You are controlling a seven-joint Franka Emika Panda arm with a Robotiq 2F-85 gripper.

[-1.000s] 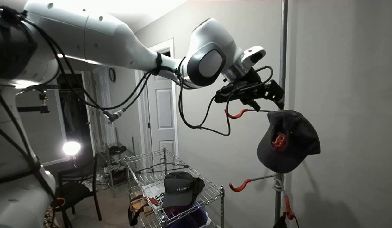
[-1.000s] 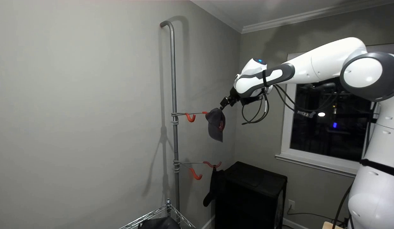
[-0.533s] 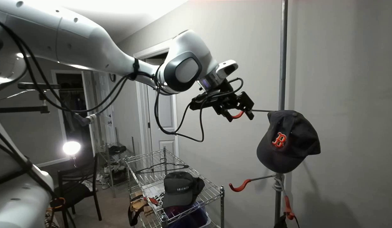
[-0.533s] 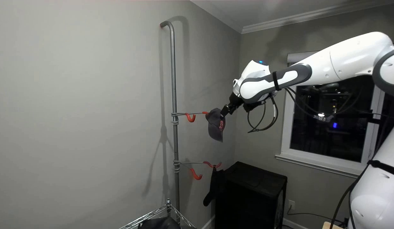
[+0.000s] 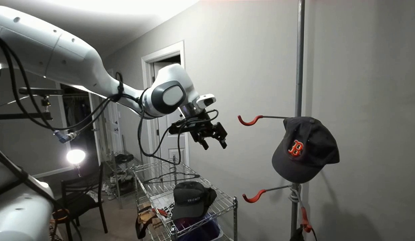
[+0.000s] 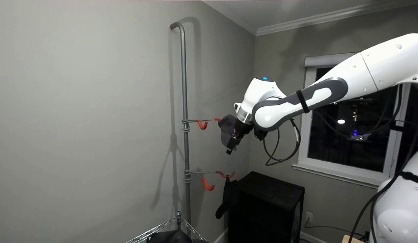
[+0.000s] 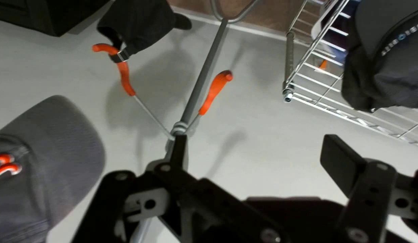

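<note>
- Wrist view: black jointed fingers (image 7: pixel 342 163) apart, empty.
- Dark-grey fabric cap (image 7: pixel 394 74), by the edge of chrome wire shelf (image 7: pixel 287 93).
- Step, apparently: free positioning; next requires lowering to the cap on the shelf.

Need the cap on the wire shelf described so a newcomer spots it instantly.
In an exterior view, find the tall pole, then look left to the wire shelf. The cap sits on its top tier. Small white lettering across its front sets it apart from the hanging cap, which bears a red B.
</note>
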